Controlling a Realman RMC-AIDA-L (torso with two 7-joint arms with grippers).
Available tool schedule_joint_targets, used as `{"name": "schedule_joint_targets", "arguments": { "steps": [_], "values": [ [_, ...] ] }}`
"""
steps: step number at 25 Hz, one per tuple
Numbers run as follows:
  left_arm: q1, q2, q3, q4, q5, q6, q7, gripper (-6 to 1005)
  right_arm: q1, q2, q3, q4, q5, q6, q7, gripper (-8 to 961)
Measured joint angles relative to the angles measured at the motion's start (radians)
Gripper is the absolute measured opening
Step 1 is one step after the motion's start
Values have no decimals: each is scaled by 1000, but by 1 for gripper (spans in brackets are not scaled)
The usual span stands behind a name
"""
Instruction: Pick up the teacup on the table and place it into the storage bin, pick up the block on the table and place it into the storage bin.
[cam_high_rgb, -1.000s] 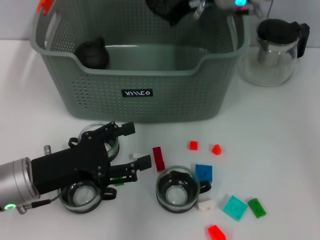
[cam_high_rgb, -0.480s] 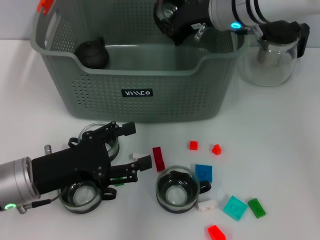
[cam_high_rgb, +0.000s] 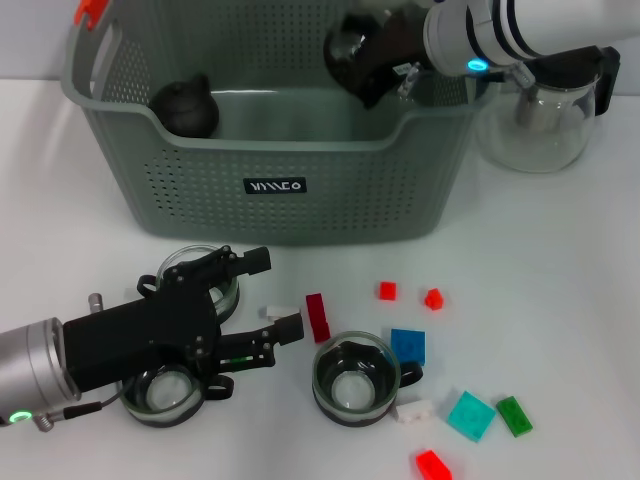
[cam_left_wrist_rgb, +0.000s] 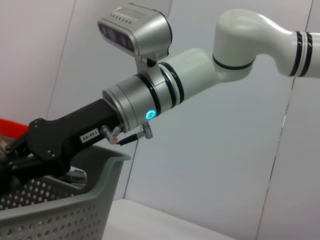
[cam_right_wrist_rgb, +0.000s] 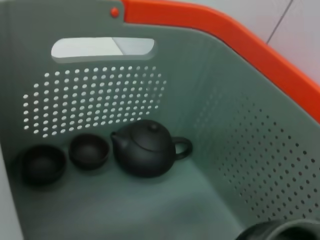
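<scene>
Now the right end effector (cam_high_rgb: 352, 55) reaches in over the far right rim of the grey-green perforated plastic storage bin (cam_high_rgb: 270, 160), clenched on a dark-rimmed glass teacup (cam_high_rgb: 345, 48), though its fingers are hard to make out there. The right wrist view shows the bin's floor: a small black teapot (cam_right_wrist_rgb: 147, 148) beside two little dark bowls (cam_right_wrist_rgb: 89, 150), with the held cup's rim cut off at the frame's edge. Down front, the left end effector (cam_high_rgb: 275, 295) rests low over the white desk (cam_high_rgb: 560, 260), fingers spread, above two more glass teacups (cam_high_rgb: 165, 390); coloured plastic blocks (cam_high_rgb: 317, 317) lie scattered nearby.
</scene>
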Motion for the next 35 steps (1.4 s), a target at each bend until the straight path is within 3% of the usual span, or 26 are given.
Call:
{"name": "schedule_joint_targets", "arguments": {
  "steps": [8,15,18,23,28,31,35],
  "values": [
    [2,0,1,0,4,0,2,913,-41,2,0,-90,1,-49,11,176],
    [5,1,-3,0,5,3,2,912,-135,2,6,-329,72,-165,44,493],
    [5,2,-3,0,6,7,2,911,-214,-6,11,-486,215,-276,21,627],
    [5,4,-3,0,9,10,2,911,-337,-41,23,-658,443,-570,-26,624],
    [5,4,-3,4,12,11,2,910,-387,-59,53,-678,437,-885,-97,621],
    [6,6,-5,7,13,11,2,910,-409,-49,47,-677,358,-985,-138,619],
    [6,6,-4,8,13,10,2,910,-431,-4,30,-671,232,-1023,-198,617]
  ]
}}
